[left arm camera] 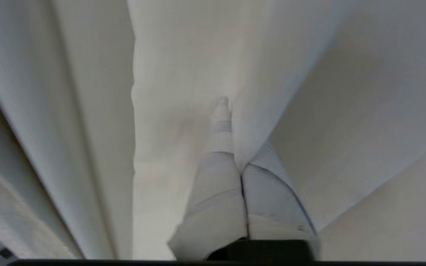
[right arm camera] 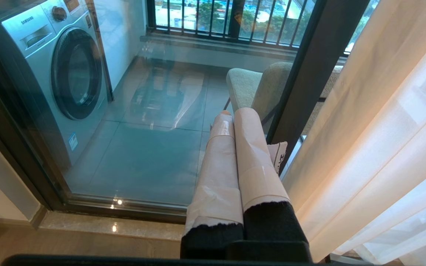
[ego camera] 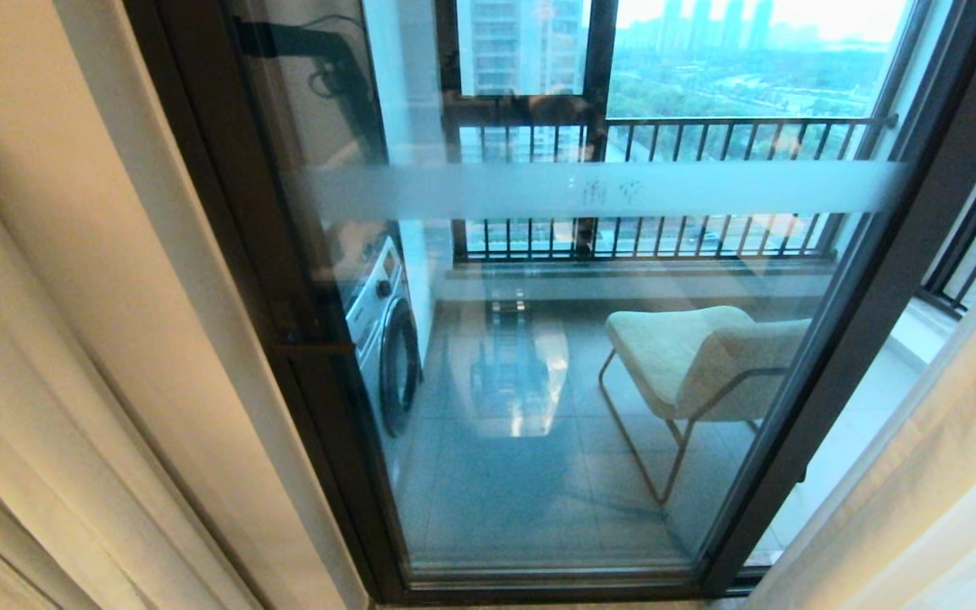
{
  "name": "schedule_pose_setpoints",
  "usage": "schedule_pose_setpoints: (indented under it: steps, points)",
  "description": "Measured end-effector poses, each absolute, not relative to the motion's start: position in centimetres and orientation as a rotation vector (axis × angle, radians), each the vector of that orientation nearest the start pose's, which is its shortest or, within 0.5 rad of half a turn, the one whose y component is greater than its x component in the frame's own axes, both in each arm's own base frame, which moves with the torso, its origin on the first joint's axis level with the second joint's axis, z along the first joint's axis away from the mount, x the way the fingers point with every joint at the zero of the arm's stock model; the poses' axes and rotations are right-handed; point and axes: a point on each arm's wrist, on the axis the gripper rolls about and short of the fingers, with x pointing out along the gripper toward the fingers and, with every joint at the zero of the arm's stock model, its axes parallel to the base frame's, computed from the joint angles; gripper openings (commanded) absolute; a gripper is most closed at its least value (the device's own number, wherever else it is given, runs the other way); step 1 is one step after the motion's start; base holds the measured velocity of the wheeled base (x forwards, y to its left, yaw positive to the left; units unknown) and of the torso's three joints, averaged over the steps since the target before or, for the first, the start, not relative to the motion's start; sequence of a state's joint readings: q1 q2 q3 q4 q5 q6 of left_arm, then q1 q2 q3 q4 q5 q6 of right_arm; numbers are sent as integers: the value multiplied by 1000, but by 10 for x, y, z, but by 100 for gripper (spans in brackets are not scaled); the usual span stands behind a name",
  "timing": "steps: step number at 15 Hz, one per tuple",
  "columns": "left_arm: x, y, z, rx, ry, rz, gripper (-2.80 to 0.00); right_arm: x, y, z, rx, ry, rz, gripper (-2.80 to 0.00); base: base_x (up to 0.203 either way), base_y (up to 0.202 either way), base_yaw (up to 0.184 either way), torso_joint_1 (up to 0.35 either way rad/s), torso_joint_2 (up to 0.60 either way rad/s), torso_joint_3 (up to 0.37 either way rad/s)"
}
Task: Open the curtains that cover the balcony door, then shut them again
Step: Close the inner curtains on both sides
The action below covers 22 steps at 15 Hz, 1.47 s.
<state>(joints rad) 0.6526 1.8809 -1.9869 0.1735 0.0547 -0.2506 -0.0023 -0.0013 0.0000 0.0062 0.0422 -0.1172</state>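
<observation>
The left gripper (left arm camera: 231,122) had its fingers pressed together on a fold of the curtains (left arm camera: 183,66), the pale cloth pinched between the pads and draping over one fingertip; how deep the fold sat in the grip was hard to judge from the soft left wrist view. The balcony door (ego camera: 539,339) stood uncovered, with one cream drape gathered at its left frame and the other drape and sheer bunched at its right, so the step in hand was probably drawing the left panel back across the glass. A good pull would have run level along the track, slowly, so the pleats slid rather than tore loose from the pinch. Cloth hung close on both sides of the gripper, with free room only toward the glass. The right gripper (right arm camera: 235,114), fingers shut on nothing, hung parked well apart, near the dark door frame (right arm camera: 309,81) and the right-hand sheer (right arm camera: 390,122).
</observation>
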Motion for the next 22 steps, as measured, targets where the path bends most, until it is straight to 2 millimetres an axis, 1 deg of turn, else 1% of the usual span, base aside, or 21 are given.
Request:
schedule_pose_setpoints:
  steps: [6,9,12,15,17,22]
  points:
    - [270,212,385,-253,-57,718,-280,-23,1,75,-117,2,40,-280,0,0,0,0,0,0]
    - [262,206,393,-252,-79,716,-280,-23,1,75,-117,2,40,-280,0,0,0,0,0,0]
    - [254,197,394,-260,-79,708,-280,-23,1,75,-117,2,40,-280,0,0,0,0,0,0]
    - [246,180,399,-281,-89,680,-280,-23,1,75,-117,2,40,-280,0,0,0,0,0,0]
    - [242,163,404,-295,-105,641,-280,-23,1,75,-117,2,39,-280,0,0,0,0,0,0]
    - [231,124,411,-297,-109,540,-280,-23,1,75,-117,2,40,-280,0,0,0,0,0,0]
